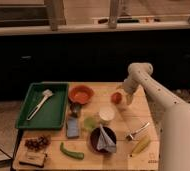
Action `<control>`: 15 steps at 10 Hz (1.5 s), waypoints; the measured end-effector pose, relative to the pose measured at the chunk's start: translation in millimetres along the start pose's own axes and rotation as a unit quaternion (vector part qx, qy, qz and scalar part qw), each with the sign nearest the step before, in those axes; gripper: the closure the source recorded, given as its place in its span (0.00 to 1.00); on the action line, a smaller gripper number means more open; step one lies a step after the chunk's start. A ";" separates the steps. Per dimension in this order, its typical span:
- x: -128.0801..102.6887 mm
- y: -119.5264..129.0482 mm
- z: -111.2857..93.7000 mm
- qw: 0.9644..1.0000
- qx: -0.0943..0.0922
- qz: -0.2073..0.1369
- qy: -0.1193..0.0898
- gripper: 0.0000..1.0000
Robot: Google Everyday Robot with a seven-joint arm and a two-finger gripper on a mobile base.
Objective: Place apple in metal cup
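The apple (116, 97), small, round and orange-red, is at the back right of the wooden table (138, 115). My gripper (124, 96) is right beside it on its right, at the end of the white arm (153, 92) that reaches in from the right. I cannot tell whether the gripper touches the apple. The metal cup (76, 108) is a small dark cup just in front of the orange bowl (81, 94), well to the left of the apple.
A green tray (58, 112) holding a utensil lies at the left. A white cup (106, 114), a green cup (90, 123), a dark bowl with a cloth (103, 139), a blue packet (72, 128), a green pepper (71, 151), grapes (36, 143), metal tongs (138, 131) and a yellow item (140, 146) fill the front.
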 end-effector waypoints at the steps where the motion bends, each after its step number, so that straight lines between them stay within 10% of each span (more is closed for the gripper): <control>1: -2.5 -1.1 1.4 1.000 -0.002 -0.006 -0.005 0.20; 4: -10.0 -3.1 5.7 1.000 -0.005 -0.021 -0.019 0.28; 11: -17.0 1.4 10.3 0.999 -0.009 -0.036 -0.038 0.96; 15: -23.2 1.2 -3.9 0.997 -0.003 -0.056 -0.044 1.00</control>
